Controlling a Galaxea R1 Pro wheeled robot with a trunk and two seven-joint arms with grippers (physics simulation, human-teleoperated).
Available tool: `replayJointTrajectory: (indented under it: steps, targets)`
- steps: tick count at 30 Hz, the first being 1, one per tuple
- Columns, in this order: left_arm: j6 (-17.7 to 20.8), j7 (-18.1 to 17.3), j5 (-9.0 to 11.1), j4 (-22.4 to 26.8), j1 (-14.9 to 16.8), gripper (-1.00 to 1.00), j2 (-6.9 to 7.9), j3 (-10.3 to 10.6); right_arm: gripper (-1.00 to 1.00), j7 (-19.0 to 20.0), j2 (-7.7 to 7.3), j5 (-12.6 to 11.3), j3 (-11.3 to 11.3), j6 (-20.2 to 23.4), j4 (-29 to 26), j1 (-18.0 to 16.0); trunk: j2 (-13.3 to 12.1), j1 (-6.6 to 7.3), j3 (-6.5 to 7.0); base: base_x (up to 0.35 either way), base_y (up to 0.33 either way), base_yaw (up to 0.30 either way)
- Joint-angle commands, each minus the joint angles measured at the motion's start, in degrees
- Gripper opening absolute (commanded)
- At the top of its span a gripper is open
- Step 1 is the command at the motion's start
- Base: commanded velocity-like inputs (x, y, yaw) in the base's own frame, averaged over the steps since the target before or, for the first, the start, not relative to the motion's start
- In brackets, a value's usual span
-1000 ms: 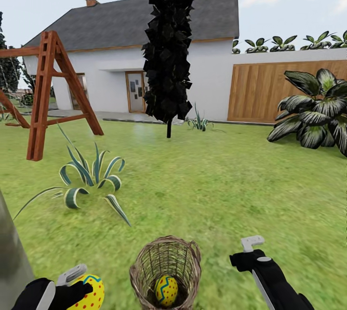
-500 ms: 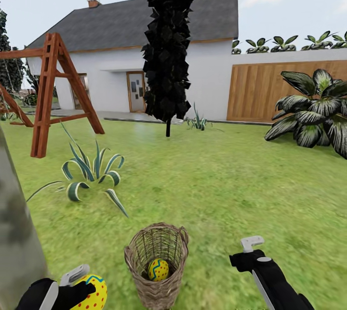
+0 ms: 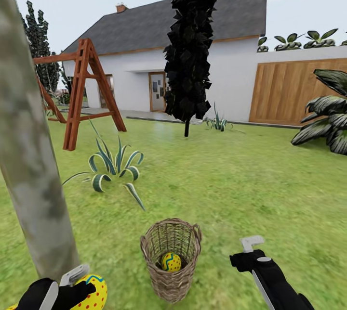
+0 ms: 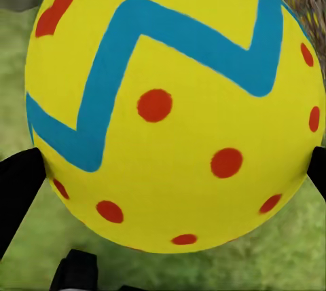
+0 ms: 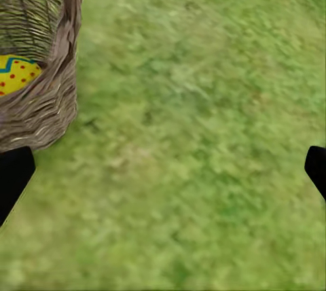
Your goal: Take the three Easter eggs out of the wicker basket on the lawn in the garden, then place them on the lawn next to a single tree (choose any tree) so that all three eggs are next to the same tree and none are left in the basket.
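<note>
My left gripper (image 3: 79, 287) is shut on a yellow Easter egg (image 3: 92, 290) with a blue zigzag and red dots, low at the left of the head view. That egg (image 4: 173, 101) sits between the black fingers (image 4: 17, 186) in the left wrist view. The wicker basket (image 3: 172, 271) stands upright on the lawn (image 3: 231, 189) just ahead, with another Easter egg (image 3: 170, 262) inside. A tree (image 3: 33, 156) with a bare grey-green trunk rises right beside my left hand. My right gripper (image 3: 246, 251) hangs open and empty to the right of the basket (image 5: 37, 81).
A spiky striped plant (image 3: 115, 165) grows beyond the trunk, with a wooden swing frame (image 3: 84, 93) behind it. A dark columnar tree (image 3: 190, 45) stands mid-lawn before the white house (image 3: 140, 79). A wooden fence (image 3: 299, 91) and broad-leaved plants (image 3: 327, 117) are at the right.
The camera has moved: the grey-green trunk has come far into the left of the picture and the basket sits farther off. The left gripper keeps its egg; the right stays open.
</note>
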State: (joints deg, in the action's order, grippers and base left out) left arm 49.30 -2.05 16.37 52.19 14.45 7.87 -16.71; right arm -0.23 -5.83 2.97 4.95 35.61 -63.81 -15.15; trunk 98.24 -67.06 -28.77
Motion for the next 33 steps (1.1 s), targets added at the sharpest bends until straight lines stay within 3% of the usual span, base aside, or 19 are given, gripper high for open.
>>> replayJointTrajectory:
  steps: [1, 29, 33]
  targets:
    - [0.27, -0.23, -0.11, 0.05, 0.05, -1.00, 0.01, -0.11, 1.00, -0.01, -0.06, 0.29, 0.15, 0.34, -0.09, -0.01, 0.04, 0.00, -0.07, 0.000, 0.000, 0.287]
    - [0.27, -0.23, -0.10, 0.46, 0.05, -1.00, -0.14, -0.17, 1.00, -0.01, -0.16, -0.06, 0.06, 0.43, -0.09, -0.02, 0.04, 0.00, -0.07, 0.000, 0.000, 0.289]
    - [0.19, -0.15, -0.11, 0.14, 0.05, -1.00, -0.17, -0.16, 1.00, 0.00, -0.17, -0.10, 0.06, 0.43, -0.09, -0.03, 0.04, 0.00, -0.07, 0.000, 0.000, 0.117]
